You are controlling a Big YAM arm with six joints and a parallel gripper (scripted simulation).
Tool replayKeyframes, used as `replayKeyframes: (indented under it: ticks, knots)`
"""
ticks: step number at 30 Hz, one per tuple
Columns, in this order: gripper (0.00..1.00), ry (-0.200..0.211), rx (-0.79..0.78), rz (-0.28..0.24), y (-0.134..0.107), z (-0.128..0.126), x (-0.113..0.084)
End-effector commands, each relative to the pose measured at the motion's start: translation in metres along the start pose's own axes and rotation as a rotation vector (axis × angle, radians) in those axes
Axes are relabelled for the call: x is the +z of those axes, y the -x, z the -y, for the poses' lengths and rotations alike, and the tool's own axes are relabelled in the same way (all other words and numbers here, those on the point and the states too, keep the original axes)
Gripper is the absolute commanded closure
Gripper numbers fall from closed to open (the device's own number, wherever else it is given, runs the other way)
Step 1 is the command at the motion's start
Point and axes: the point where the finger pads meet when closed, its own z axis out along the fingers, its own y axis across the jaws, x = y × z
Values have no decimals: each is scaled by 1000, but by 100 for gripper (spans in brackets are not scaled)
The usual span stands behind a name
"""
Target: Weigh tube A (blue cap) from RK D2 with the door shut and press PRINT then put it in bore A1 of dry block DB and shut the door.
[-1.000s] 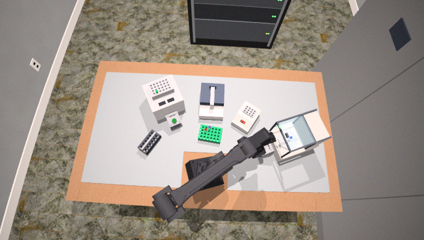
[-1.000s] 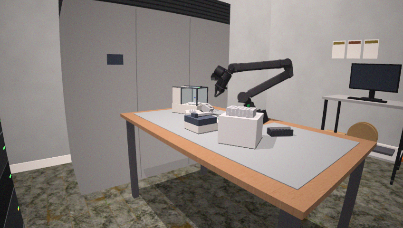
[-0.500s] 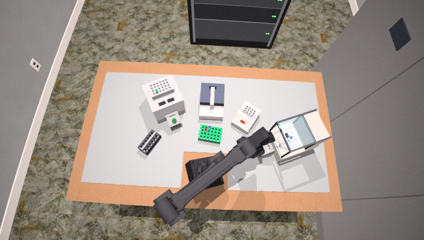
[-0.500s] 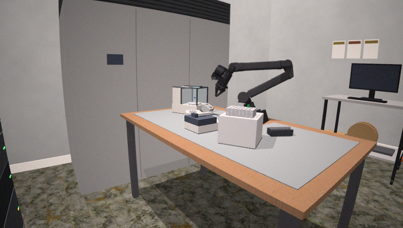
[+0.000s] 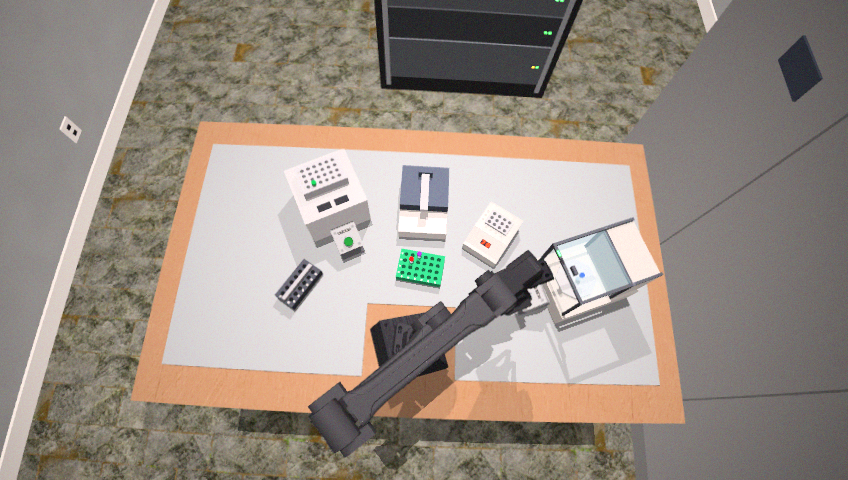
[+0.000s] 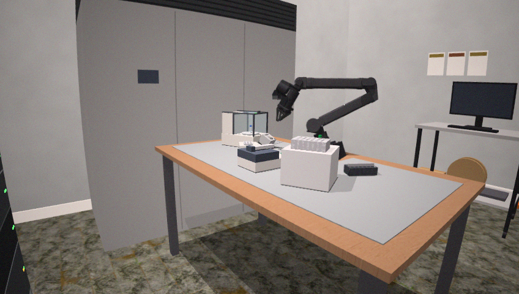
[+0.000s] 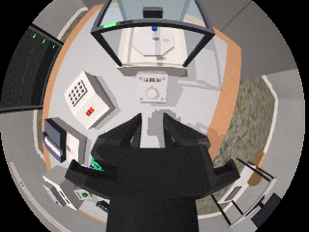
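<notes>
Standing upright on the pan (image 5: pixel 589 286) (image 7: pixel 145 46), blue-capped tube A (image 5: pixel 581 274) (image 6: pixel 250 126) (image 7: pixel 154 29) was inside the glass box of the balance (image 5: pixel 642 249) (image 6: pixel 226 127) (image 7: pixel 127 69). A green light (image 5: pixel 559 253) (image 7: pixel 110 25) glowed at the box's upper front corner. The PRINT key (image 7: pixel 152 93) lay in front of the box. The end effector (image 5: pixel 521 302) (image 6: pixel 280 118) (image 7: pixel 152 116) hovered in front of the balance, its fingers pointing down, parted by a modest gap and gripping nothing. Left of the balance stood the dry block (image 5: pixel 492 234) (image 7: pixel 89 99); farther left were the spectrophotometer (image 5: pixel 418 202) (image 6: pixel 258 156) (image 7: pixel 55 140) and the green rack (image 5: pixel 420 267) (image 7: pixel 97 164), which bore red and purple caps. Farthest left of the balance on the desk (image 5: pixel 416 410) (image 6: pixel 276 206) (image 7: pixel 234 72) were the mixer (image 5: pixel 336 205) (image 6: pixel 309 167) (image 7: pixel 60 188) and magnet block (image 5: pixel 299 285) (image 6: pixel 360 169) (image 7: pixel 102 205).

The wrist end of the forearm (image 5: pixel 416 356) (image 6: pixel 333 82) rises a little, so the link, sloping down slightly toward the wrist in the earlier exterior pictures, now lies nearly level. The fingers (image 6: pixel 279 114) rise slightly with it, sitting higher before the balance (image 5: pixel 636 246) (image 6: pixel 232 139) (image 7: pixel 126 53). From above, the elbow (image 5: pixel 340 419) (image 6: pixel 372 87) shifts slightly outward past the tabletop's (image 5: pixel 238 410) (image 6: pixel 327 242) (image 7: pixel 232 63) edge.
</notes>
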Motion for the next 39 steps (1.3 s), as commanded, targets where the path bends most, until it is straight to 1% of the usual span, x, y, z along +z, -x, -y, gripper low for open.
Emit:
replayKeyframes:
  ticks: [1, 6, 8, 9, 10, 23, 25, 26, 27, 39]
  knots:
    - [70, 16, 26, 50, 27, -1, -25]
    - [70, 16, 25, 46, 30, -1, -32]
    - [70, 16, 25, 46, 30, -1, -32]
    - [70, 13, 21, 34, 26, -2, -29]
    - [70, 15, 24, 43, 32, -1, -34]
    - [70, 16, 25, 39, 41, -1, -52]
    - [70, 16, 25, 39, 41, -1, -52]
    - [70, 12, 20, 26, 37, -1, -49]
    - [70, 16, 25, 39, 43, -1, -55]
    - [70, 18, 27, 36, 52, 0, -72]
